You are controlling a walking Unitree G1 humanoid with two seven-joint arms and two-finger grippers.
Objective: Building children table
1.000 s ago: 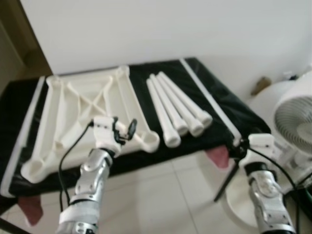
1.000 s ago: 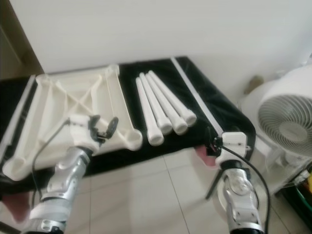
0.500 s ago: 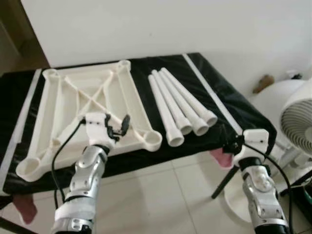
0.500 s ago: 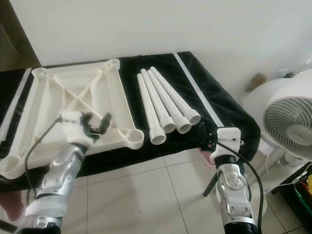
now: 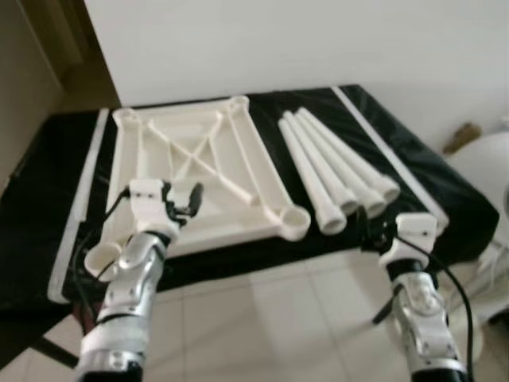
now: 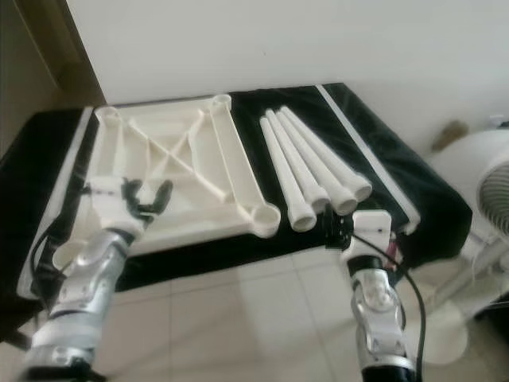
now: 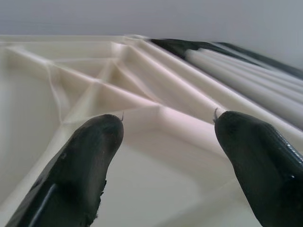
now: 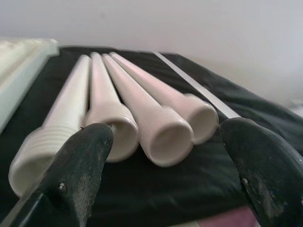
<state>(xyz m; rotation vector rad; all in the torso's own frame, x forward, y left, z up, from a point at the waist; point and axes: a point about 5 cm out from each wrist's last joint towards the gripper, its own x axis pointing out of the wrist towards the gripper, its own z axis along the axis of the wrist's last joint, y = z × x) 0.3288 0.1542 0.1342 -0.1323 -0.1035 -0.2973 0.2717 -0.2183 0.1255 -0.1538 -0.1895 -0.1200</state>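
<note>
A white children's tabletop (image 5: 258,171) lies upside down on a black-covered table, with its ribs and corner sockets facing up. Four white legs (image 5: 334,171) lie side by side to its right, their threaded ends toward me. My left gripper (image 6: 149,199) hovers open over the near left part of the tabletop (image 7: 142,71), holding nothing. My right gripper (image 5: 372,235) is open at the table's front edge, just in front of the leg ends (image 8: 161,123), with nothing between its fingers.
The black table cover (image 5: 429,175) has a white strip (image 5: 374,127) along its right side and another (image 5: 79,199) at the left. A white fan (image 6: 493,191) stands on the floor to the right. Tiled floor (image 5: 262,318) lies below; a wall is behind.
The whole view has shifted, so the camera moved. Against the table, both grippers stand further left: the right one went from the near end of the right white strip to in front of the leg ends.
</note>
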